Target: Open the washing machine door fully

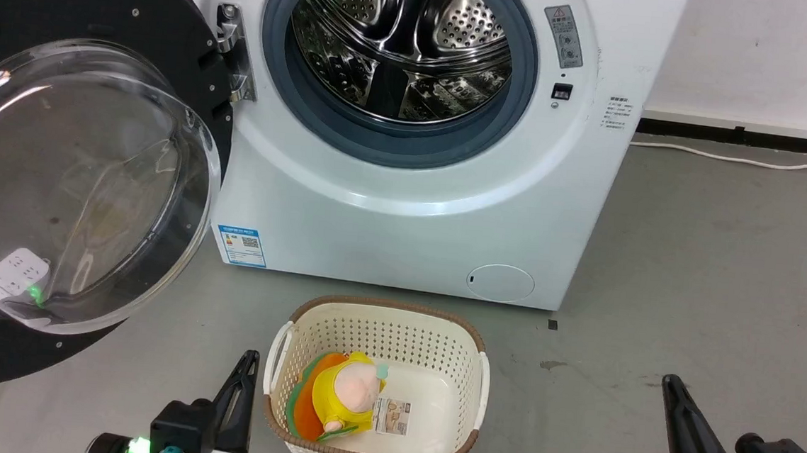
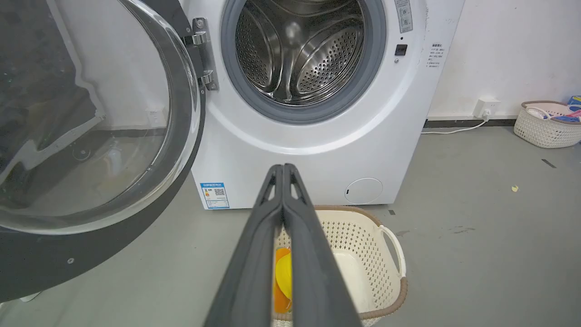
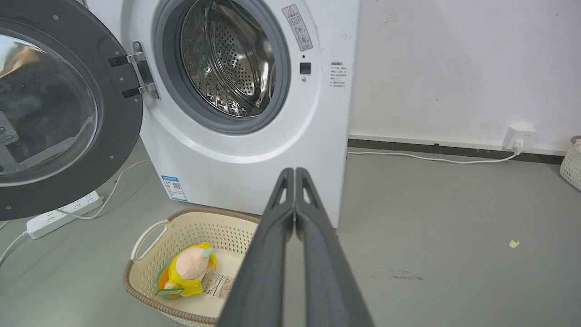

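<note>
Left gripper (image 2: 282, 169) and right gripper (image 3: 294, 171): each has its two dark fingers pressed together, holding nothing. Both hang low and back, judged a parked pose that leaves the door's arc free. Between them, on the grey floor (image 1: 692, 261), a cream perforated plastic basket (image 1: 387, 305) holding a yellow plush toy (image 1: 345, 396) stands just before the front lower edge of the white front-loading washing machine (image 1: 409, 241). The round black washing machine door (image 1: 176, 26), with its clear glass bowl (image 1: 80, 182), stands swung wide on the hinge at the left of the opening, inner face toward the robot. The steel drum (image 1: 402, 42) is exposed. Judged fully open. The door's far rim is cut off, and its handle tab cannot be made out.
</note>
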`<state>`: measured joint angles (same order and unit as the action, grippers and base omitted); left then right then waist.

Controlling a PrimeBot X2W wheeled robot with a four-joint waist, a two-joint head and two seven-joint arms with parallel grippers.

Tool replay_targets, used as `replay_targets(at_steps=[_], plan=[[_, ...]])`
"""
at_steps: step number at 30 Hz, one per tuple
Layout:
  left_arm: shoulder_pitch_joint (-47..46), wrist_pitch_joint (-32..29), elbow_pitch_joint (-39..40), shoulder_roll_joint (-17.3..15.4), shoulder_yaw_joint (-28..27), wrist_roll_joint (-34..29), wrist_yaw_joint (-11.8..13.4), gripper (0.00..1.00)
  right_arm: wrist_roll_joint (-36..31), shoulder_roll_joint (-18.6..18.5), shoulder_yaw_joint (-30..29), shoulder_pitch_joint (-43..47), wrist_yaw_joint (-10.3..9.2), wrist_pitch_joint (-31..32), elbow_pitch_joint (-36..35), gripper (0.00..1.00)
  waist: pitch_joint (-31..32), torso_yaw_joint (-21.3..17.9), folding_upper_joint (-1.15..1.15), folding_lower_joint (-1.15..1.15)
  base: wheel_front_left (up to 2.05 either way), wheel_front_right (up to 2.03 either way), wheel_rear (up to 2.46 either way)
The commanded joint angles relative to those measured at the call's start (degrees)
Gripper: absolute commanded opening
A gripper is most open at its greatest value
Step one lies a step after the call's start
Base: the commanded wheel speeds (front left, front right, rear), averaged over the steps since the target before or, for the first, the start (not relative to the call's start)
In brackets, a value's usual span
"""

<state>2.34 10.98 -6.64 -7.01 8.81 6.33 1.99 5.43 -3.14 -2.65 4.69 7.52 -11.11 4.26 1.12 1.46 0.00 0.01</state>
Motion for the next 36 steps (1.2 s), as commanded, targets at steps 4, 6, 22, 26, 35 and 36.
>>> replay_targets(at_steps=[4, 6, 22, 26, 35, 36], plan=[[-0.65, -0.68, 0.65, 0.35, -0.55, -0.63, -0.17, 0.0, -0.47, 0.08, 0.26, -0.91, -0.01, 0.76, -0.53, 0.0, -0.05, -0.07, 0.0, 0.0, 0.0, 0.0, 0.0], [-0.69, -0.91, 0.78, 0.44, -0.74, -0.76, -0.21, 0.0, -0.58, 0.08, 0.31, -1.0, -0.01, 1.0, -0.61, 0.0, -0.08, -0.1, 0.0, 0.0, 0.0, 0.0, 0.0], [-1.04, -3.02, 2.01, 1.21, -2.43, -1.93, -0.59, 0.0, -1.59, 0.12, 0.8, -1.77, -0.01, 3.11, -1.37, 0.0, -0.29, -0.38, 0.0, 0.0, 0.0, 0.0, 0.0], [-1.11, -3.49, 2.28, 1.38, -2.8, -2.19, -0.67, 0.0, -1.82, 0.13, 0.91, -1.94, -0.02, 3.58, -1.54, 0.0, -0.34, -0.45, 0.0, 0.0, 0.0, 0.0, 0.0], [-1.28, -4.54, 2.89, 1.77, -3.65, -2.77, -0.86, 0.0, -2.33, 0.14, 1.16, -2.33, -0.02, 4.64, -1.92, 0.0, -0.45, -0.59, 0.0, 0.0, 0.0, 0.0, 0.0], [-1.3, -4.66, 2.96, 1.81, -3.74, -2.83, -0.88, 0.0, -2.38, 0.15, 1.18, -2.37, -0.02, 4.76, -1.97, 0.0, -0.46, -0.6, 0.0, 0.0, 0.0, 0.0, 0.0]])
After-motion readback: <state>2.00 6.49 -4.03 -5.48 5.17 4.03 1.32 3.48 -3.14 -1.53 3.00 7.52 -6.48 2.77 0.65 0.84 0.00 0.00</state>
